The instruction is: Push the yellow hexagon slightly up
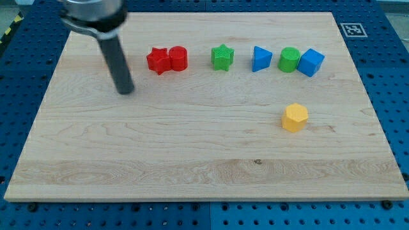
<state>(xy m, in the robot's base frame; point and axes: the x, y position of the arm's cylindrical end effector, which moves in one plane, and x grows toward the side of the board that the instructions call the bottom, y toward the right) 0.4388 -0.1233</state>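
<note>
Tip [126,91] on table [192,160], left of red star [156,61], well apart from yellow hexagon [294,117]; no fingers here, just a rod.

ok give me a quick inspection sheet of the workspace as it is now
surface: wooden board on blue pegboard, unmarked
job's things: yellow hexagon alone at the view's right, below the row
clutter: row near the top: red star touching red cylinder, green star, blue triangle, green cylinder touching blue cube
claw: none; my tip sits at the view's left, left of the red star, far from the hexagon
cables: nothing seen
surroundings: marker tag at the board's top right corner
</note>
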